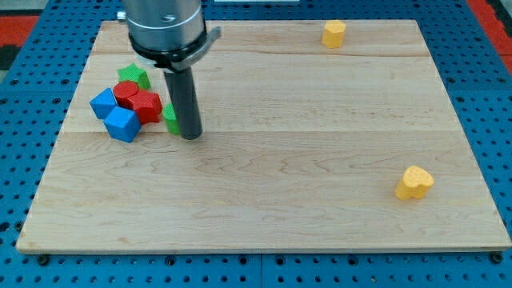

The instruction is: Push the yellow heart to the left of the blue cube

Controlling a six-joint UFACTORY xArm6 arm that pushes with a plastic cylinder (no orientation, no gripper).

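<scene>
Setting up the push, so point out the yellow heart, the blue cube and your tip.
yellow heart (414, 182), camera view, top face.
blue cube (122, 124), camera view, top face.
my tip (190, 134), camera view, rod's very end.

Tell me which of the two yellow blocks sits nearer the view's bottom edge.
The yellow heart-shaped block near the wooden board's lower right; the other yellow block sits by the top edge.

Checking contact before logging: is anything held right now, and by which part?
Nothing is held. My tip only rests beside a green block; actual touch cannot be told.
</scene>
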